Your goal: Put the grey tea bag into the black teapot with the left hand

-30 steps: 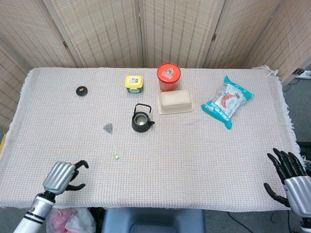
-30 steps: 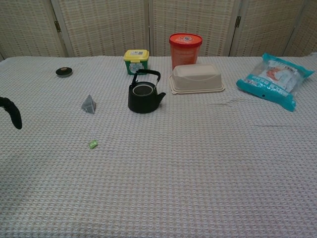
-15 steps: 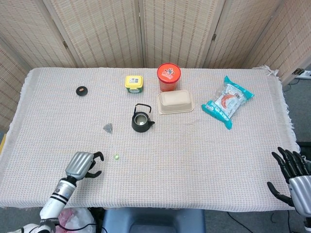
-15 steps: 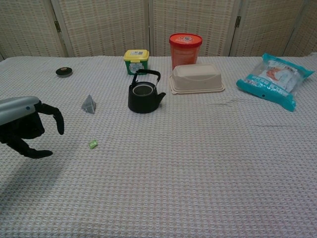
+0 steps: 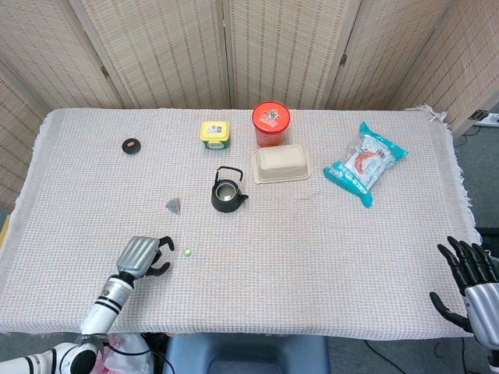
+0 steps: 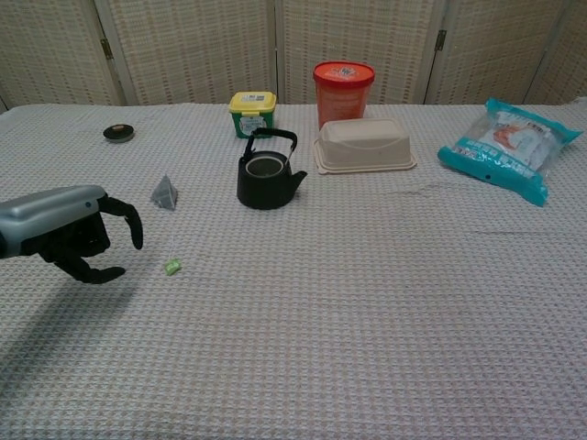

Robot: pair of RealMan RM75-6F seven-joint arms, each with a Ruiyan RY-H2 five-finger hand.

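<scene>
The left hand (image 6: 78,240) (fingers curled, nothing grasped) is held above the cloth near the grey tea bag (image 6: 165,192). The black teapot (image 6: 267,174) is seen lidless beyond it.

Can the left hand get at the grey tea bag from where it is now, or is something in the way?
Probably yes. The left hand hangs open over bare cloth, and nothing lies between it and the grey tea bag. The black teapot stands off to the bag's far side.
</scene>
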